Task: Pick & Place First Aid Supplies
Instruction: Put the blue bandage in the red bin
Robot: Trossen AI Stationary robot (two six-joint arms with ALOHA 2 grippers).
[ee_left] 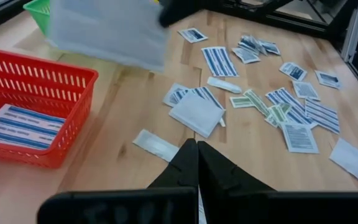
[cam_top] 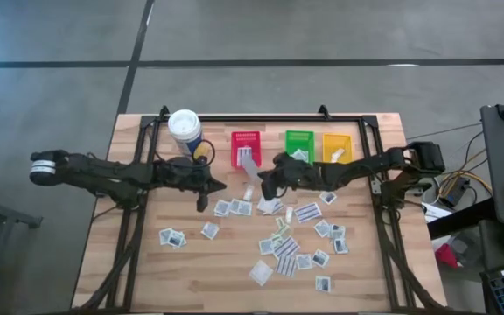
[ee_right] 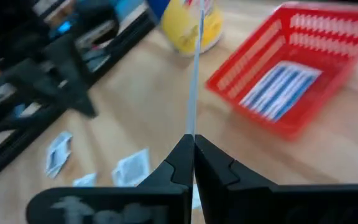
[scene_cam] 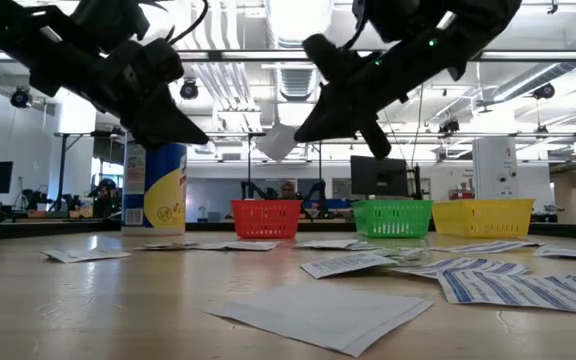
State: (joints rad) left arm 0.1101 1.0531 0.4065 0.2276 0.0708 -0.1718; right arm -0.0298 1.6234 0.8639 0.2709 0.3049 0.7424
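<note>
Left gripper [cam_top: 202, 203]: fingers closed, nothing held, parked beside canister [cam_top: 185, 128]. Red bin [cam_top: 245, 147]: one striped packet deposited. Right gripper [cam_top: 254, 186]: white packet [scene_cam: 277, 142] pinched edge-on between fingertips, near red bin. Many loose packets [cam_top: 285, 248] left on table [cam_top: 147, 271], task judged early.

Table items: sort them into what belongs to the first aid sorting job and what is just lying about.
Job:
- white packets scattered on the table
- packet pinched in the right gripper
- striped packet in the red bin
- green bin, yellow bin

Lying about:
- white canister with yellow label
</note>
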